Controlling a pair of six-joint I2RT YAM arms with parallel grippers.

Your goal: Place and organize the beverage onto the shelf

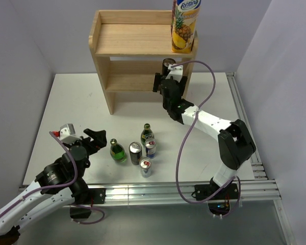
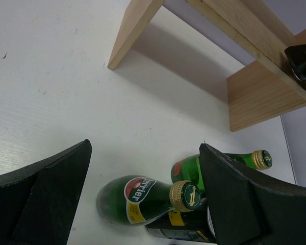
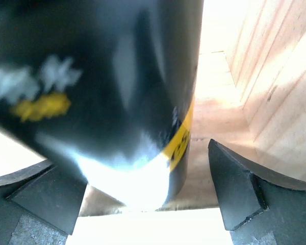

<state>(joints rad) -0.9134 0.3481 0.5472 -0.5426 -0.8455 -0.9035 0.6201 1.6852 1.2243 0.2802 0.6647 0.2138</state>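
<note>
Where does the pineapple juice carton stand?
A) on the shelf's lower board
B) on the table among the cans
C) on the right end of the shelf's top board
C: the top external view shows the pineapple juice carton upright in the right corner of the shelf's top board.

The shelf (image 1: 132,38) is showing pale, matt wood with open grain, the white tabletop (image 1: 71,102) is looking smooth and matt, the green glass bottles (image 1: 117,151) and metal cans (image 1: 135,153) are gleaming glossy, the juice carton (image 1: 185,28) is shining like coated card, and the left tool (image 2: 144,148) is looking like matt black plastic.
</note>
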